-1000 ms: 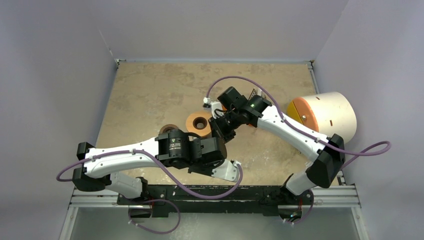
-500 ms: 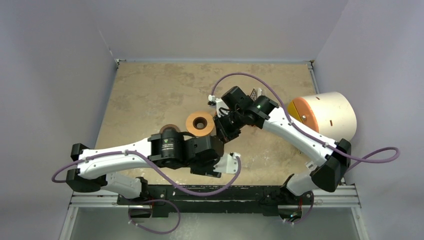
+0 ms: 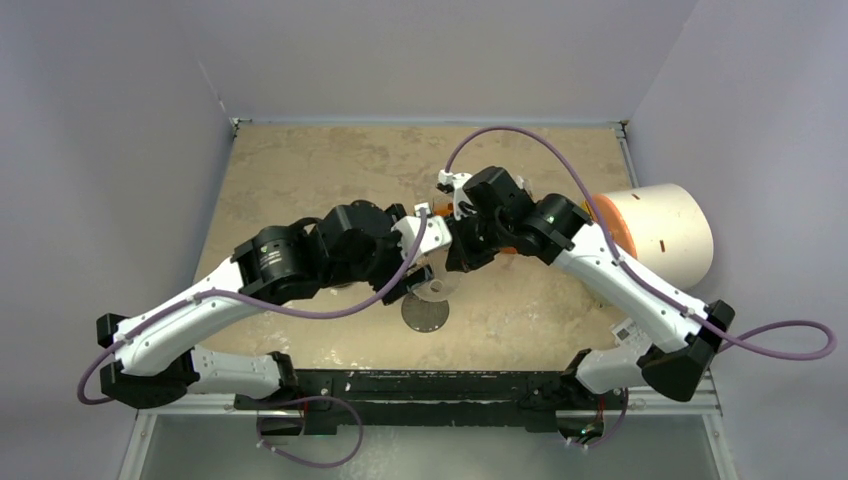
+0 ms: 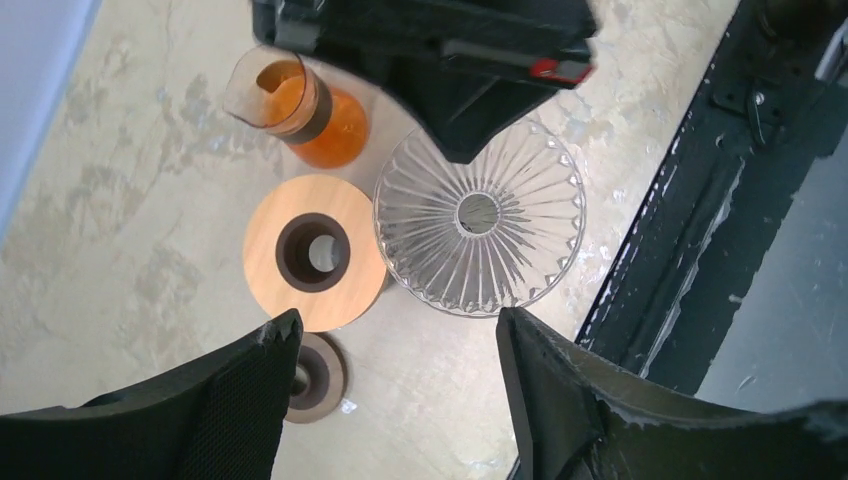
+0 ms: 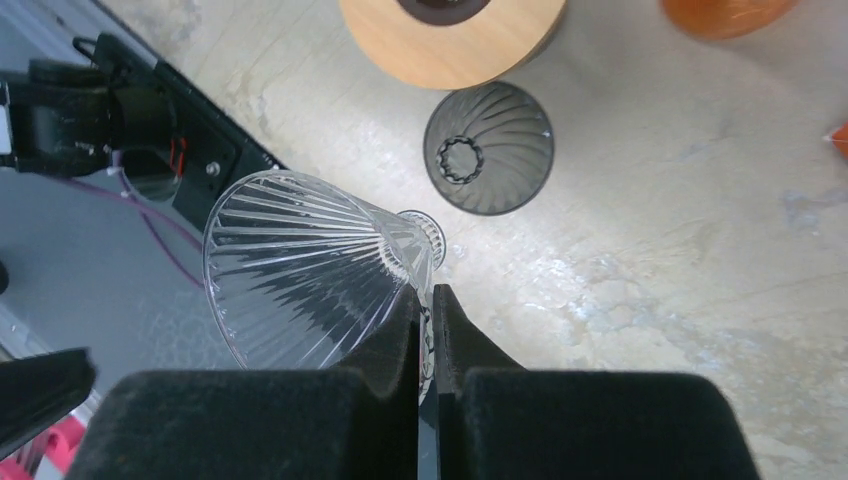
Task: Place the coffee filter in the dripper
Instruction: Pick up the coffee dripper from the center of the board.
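The dripper (image 5: 300,270) is a clear ribbed glass cone. My right gripper (image 5: 432,295) is shut on a thin glass part at its narrow end and holds it off the table, tilted. From above, the left wrist view shows its mouth (image 4: 480,215) facing up at my left gripper (image 4: 397,330), which hangs over it, open and empty. In the top view the dripper (image 3: 432,284) shows between the two wrists, a round grey object on the table below. The coffee filter is out of view.
A wooden ring (image 4: 313,252) lies beside the dripper, an orange glass carafe (image 4: 300,105) behind it, and a small brown ring (image 4: 318,375) nearer. A white cylinder with an orange face (image 3: 655,235) lies at the right edge. The black base rail (image 3: 430,385) runs along the front.
My left gripper has opened and its arm has risen and moved back, now covering the wooden ring. The right arm has moved the dripper back and a little up.
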`<move>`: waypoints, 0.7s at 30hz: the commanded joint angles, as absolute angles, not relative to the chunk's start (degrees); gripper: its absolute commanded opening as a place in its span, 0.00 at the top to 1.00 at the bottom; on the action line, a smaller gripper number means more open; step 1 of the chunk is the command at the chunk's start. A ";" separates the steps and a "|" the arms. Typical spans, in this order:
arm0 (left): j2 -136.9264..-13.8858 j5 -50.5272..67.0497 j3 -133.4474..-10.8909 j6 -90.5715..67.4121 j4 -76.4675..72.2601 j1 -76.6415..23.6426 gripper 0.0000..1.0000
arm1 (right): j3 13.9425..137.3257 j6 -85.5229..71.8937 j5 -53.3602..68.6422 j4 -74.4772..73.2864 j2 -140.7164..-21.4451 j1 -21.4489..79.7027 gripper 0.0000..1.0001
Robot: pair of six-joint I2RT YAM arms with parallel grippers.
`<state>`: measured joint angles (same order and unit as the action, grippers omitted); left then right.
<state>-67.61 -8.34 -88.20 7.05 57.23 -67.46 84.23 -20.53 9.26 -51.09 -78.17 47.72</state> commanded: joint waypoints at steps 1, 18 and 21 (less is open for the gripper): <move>-68.51 -8.05 -89.83 0.51 54.36 -64.35 0.31 | 86.97 -21.29 0.97 -48.78 -74.68 48.08 1.00; -68.20 -0.85 -89.00 -19.08 53.59 -44.06 0.30 | 89.18 -24.29 -9.40 -40.92 -75.18 48.08 1.00; -68.17 4.02 -87.72 -22.23 52.86 -40.16 0.32 | 90.34 -24.81 -10.19 -40.17 -76.41 48.08 1.00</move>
<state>-68.18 -3.68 -88.25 -15.92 54.89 -44.27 86.78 -23.18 -7.27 -43.86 -75.46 47.72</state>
